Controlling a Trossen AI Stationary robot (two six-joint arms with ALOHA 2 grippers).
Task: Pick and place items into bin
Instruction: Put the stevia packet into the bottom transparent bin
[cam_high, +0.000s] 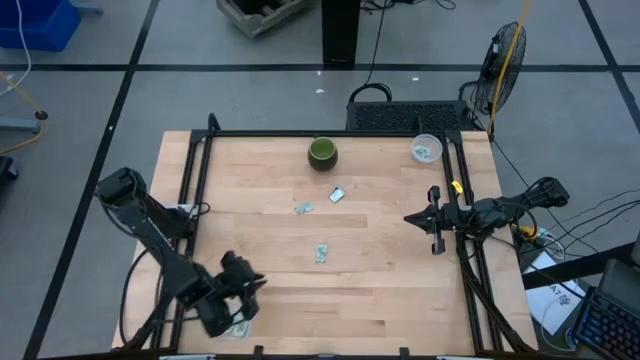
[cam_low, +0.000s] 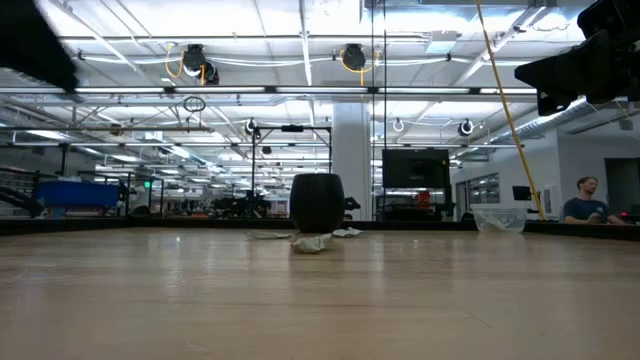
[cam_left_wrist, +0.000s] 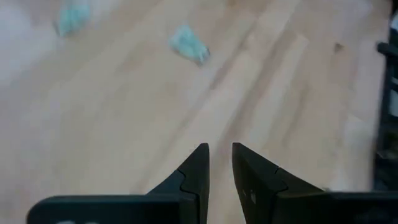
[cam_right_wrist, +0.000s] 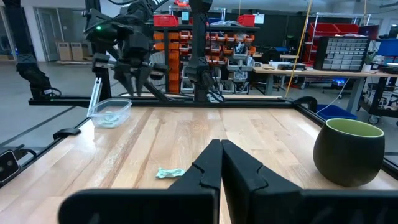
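- Left pincer (cam_high: 240, 312) hangs over the near left corner of the counter (cam_high: 400, 290), its fingers (cam_left_wrist: 198, 165) slightly spread and pinching nothing; a clear container with packets in it lies just beside it.
- Right pincer (cam_high: 436, 222) waits at the counter's right edge, pressed together.
- Three more packets (cam_high: 322, 253) lie mid-counter (near the dark green bowl (cam_high: 322, 153)).

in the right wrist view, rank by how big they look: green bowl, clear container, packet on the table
1. dark green bowl, though it sits nearest the camera
2. clear container, farther off
3. packet, smallest by far
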